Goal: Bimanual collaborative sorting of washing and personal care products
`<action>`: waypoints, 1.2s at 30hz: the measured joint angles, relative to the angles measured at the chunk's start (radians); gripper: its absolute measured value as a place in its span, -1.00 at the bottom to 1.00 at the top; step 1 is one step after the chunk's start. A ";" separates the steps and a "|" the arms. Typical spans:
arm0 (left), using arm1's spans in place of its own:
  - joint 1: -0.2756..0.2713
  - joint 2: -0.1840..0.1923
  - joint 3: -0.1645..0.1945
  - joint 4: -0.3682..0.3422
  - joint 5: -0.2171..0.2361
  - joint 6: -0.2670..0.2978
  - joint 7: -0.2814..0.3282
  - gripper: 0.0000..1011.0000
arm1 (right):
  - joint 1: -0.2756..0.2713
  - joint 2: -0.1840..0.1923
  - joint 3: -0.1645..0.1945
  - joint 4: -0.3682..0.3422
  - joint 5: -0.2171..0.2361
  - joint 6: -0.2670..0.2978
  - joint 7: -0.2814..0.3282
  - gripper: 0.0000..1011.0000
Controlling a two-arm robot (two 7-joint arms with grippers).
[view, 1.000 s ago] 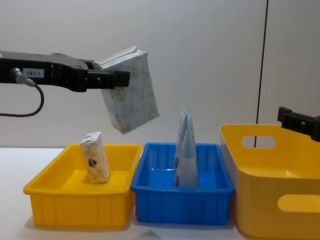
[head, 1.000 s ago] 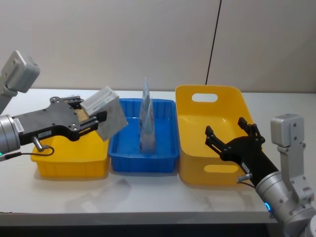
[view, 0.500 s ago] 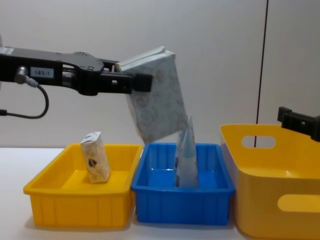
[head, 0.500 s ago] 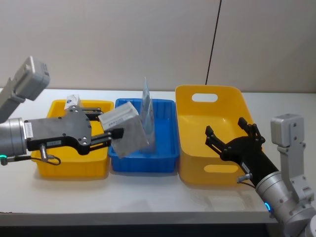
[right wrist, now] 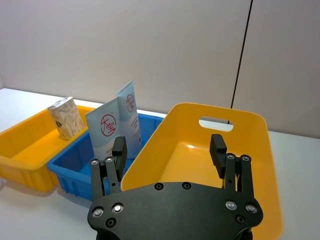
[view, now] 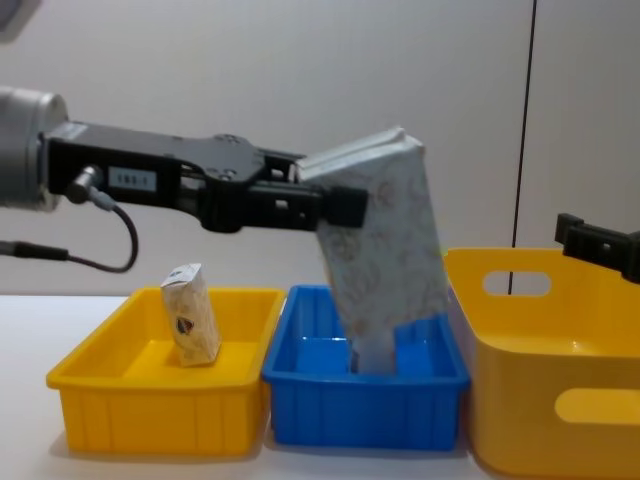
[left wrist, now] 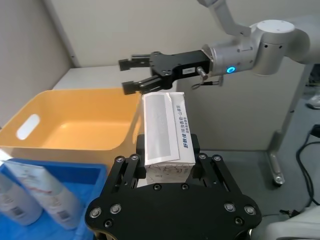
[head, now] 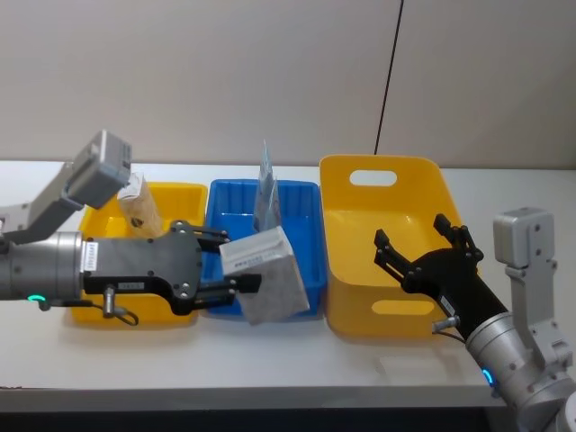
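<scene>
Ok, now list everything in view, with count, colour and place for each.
block pack: one, cream with a faint pattern, held tilted above the blue bin
pouches: two, pale blue-white, standing in the blue bin
small pack: one, beige with a round logo, upright in the shallow yellow bin
shallow yellow bin: one, yellow, on the left
blue bin: one, blue, in the middle
tall yellow bin: one, yellow, on the right, handle cut-outs
table: one, white, under the bins
left gripper: one, black, shut on the block pack
right gripper: one, black, open over the tall yellow bin
</scene>
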 joint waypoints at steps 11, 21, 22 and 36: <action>-0.021 -0.030 0.042 0.051 0.008 -0.026 -0.017 -0.16 | 0.000 0.000 0.000 0.000 0.000 0.000 0.000 0.98; -0.038 -0.035 0.059 0.083 0.013 -0.039 -0.018 -0.16 | 0.000 0.000 0.000 0.000 0.000 0.000 0.000 0.98; -0.040 -0.033 0.060 0.086 0.013 -0.041 -0.019 -0.16 | 0.000 0.000 0.000 0.000 0.000 0.000 0.000 0.98; -0.046 -0.005 0.067 0.102 0.011 -0.049 -0.029 -0.16 | 0.000 0.000 0.000 0.000 0.000 0.000 0.000 0.98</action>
